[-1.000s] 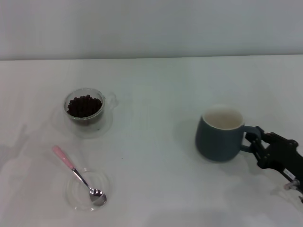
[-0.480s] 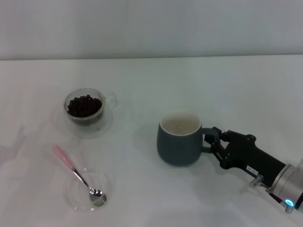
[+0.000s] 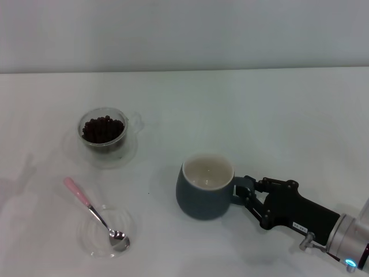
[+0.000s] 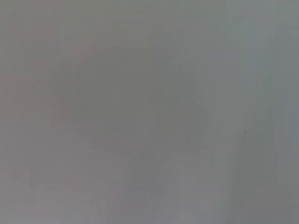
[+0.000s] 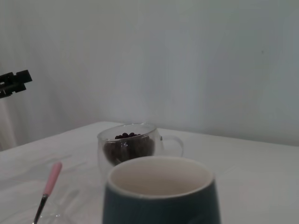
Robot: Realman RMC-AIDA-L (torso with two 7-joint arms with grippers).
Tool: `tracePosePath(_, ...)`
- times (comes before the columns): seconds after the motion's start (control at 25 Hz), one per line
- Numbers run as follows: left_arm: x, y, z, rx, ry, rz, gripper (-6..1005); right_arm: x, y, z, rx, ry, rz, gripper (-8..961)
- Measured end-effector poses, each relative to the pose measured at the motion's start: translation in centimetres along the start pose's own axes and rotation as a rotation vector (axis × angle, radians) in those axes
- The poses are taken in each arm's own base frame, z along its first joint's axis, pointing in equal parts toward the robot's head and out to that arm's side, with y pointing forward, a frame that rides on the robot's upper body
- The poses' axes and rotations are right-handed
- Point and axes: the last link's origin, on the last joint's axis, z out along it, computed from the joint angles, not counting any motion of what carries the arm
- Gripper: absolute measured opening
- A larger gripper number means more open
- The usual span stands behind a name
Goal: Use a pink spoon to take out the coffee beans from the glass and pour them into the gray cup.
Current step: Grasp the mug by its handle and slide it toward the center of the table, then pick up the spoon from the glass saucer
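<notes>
The right gripper point(image 3: 245, 193) reaches in from the near right corner of the white table point(image 3: 277, 115) and has its black fingers point(image 3: 249, 183) pinched on the loop handle of the gray cup point(image 3: 204, 187). The cup stands upright on the table, its cream-white inside bare, handle turned toward the gripper.

Taking the gray cup as the landmark: the glass point(image 3: 103, 132) stands well apart from it, farther from the robot and to the left, upright, with its clear side handle pointing toward the cup's side of the table. The coffee beans point(image 3: 102, 128) fill it as a dark heap near the rim. The pink spoon point(image 3: 95, 214) lies to the left of the cup and a little nearer the robot, its silver bowl resting in a flat clear glass saucer point(image 3: 107, 232) and its pink handle sticking out over the saucer's rim, away from the cup.

In the right wrist view the cup's rim point(image 5: 161, 176) sits close in front, with the glass point(image 5: 127, 145) of beans just behind it and the spoon's pink handle point(image 5: 52, 177) off to one side.

The left gripper does not show in the head view, and the left wrist view gives only a flat gray field, so its fingers cannot be judged.
</notes>
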Motion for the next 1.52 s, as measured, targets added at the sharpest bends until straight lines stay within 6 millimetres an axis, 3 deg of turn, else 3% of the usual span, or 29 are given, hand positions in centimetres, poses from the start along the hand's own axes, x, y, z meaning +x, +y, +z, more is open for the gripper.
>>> tracePosePath(0.48, -0.3, 0.3, -0.5, 0.000, 0.000, -0.027, 888, -0.1, 0.1, -1.9, -0.025, -0.038, 0.015, 489)
tracePosePath(0.76, -0.4, 0.1, -1.5, 0.015, -0.003, -0.078, 889, 0.7, -0.4, -4.9, -0.098, 0.018, 0.080, 679)
tracePosePath(0.92, -0.7, -0.6, -2.6, 0.057, -0.022, -0.274, 889, -0.2, -1.2, -7.1, -0.043, -0.070, 0.060, 822)
tracePosePath(1.12, -2.0, -1.1, -4.0, 0.113, -0.095, -0.576, 889, -1.7, -3.0, -8.2, 0.142, -0.224, -0.001, 809)
tracePosePath(1.28, -2.9, 0.3, -3.5, -0.002, -0.250, -0.684, 889, -2.3, -3.4, -7.5, 0.245, -0.290, -0.066, 809)
tracePosePath(1.52, -3.3, 1.0, -2.2, -0.110, -0.443, -0.720, 889, -3.0, -3.6, -6.3, 0.240, -0.304, -0.095, 809)
